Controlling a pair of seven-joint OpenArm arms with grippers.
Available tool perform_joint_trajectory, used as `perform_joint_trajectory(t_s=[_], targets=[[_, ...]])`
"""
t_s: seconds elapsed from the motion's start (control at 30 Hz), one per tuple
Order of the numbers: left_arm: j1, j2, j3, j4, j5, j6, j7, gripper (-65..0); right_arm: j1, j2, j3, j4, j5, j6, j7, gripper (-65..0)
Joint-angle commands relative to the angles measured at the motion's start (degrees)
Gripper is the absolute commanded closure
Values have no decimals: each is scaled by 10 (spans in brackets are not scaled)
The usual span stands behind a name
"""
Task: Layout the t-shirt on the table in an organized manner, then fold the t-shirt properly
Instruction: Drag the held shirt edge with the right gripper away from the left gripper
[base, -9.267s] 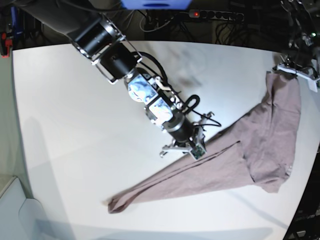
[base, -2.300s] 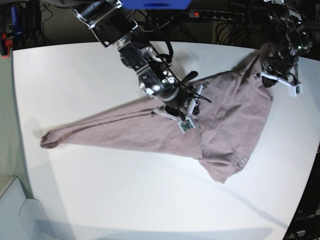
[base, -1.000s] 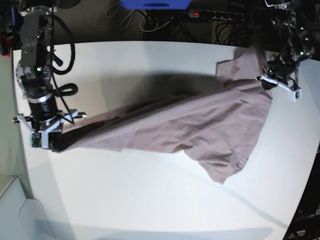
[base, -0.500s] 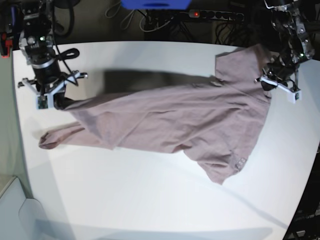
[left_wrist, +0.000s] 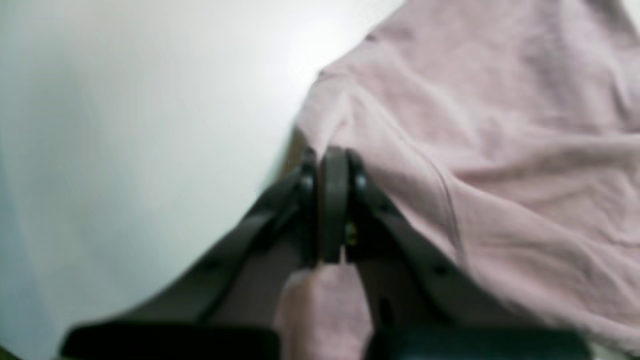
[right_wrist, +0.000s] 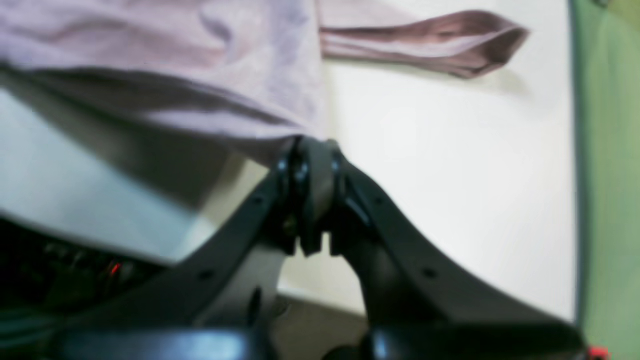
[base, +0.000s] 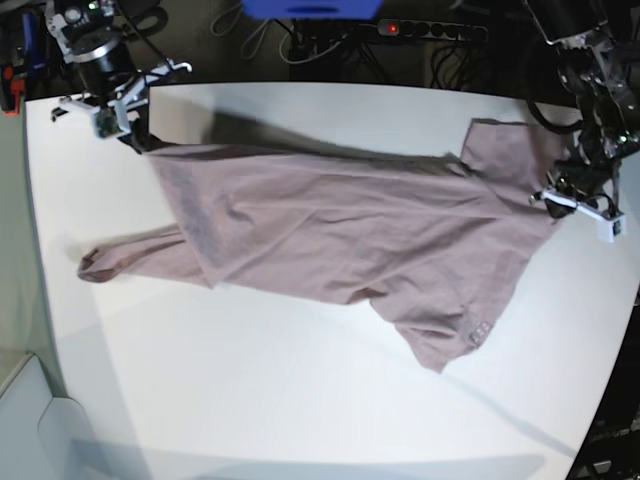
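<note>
We are in the layout stage, and the fold proper has not begun. The t-shirt (base: 350, 235) lies stretched across the middle of the bench (base: 300, 400), running from the far corner on the base view's left to the edge on its right. It is spread but not flat: one end trails as a narrow bunched strip (base: 130, 258) toward the near left, a doubled flap lies beside it, and a corner of cloth (base: 440, 340) hangs forward at the near right.

The right end effector (base: 128, 128) pinches the far left corner of the garment. In the right wrist view its jaws stand closed together with the cloth edge (right_wrist: 280, 135) drawn into them, and the fabric there is lifted clear of the bench, casting a shadow beneath. The left end effector (base: 556, 196) grips the opposite edge. In the left wrist view (left_wrist: 334, 165) its jaws are likewise pressed together, with a tuft of cloth showing behind them.

Compared with the base view half a second earlier, the right end effector has carried its corner farther toward the far edge, so the shirt's upper edge now runs nearly straight between the two grips. The left end effector has shifted slightly nearer and lower on its side. The bunched strip at the near left has hardly moved.

We judge that smoothing the strip, flap and hanging corner remains, then all folding.
</note>
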Motion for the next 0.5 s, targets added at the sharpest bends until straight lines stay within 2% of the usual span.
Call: perform_joint_trajectory(t_s=[0.0, 0.13, 0.33, 0.47], targets=[[-13, -8, -3, 9, -2, 0, 4, -1, -9, 4, -6, 10, -2, -2, 13, 0], [-25, -6, -2, 9, -2, 0, 14, -1, -10, 4, -25, 7, -6, -2, -3, 0], [-25, -5, -3, 8, -2, 0, 13, -1, 35, 3, -72, 5, -77, -2, -135, 0], [-23, -5, -3, 8, -2, -1, 13, -1, 68, 3, -85, 3, -80, -2, -202, 0]])
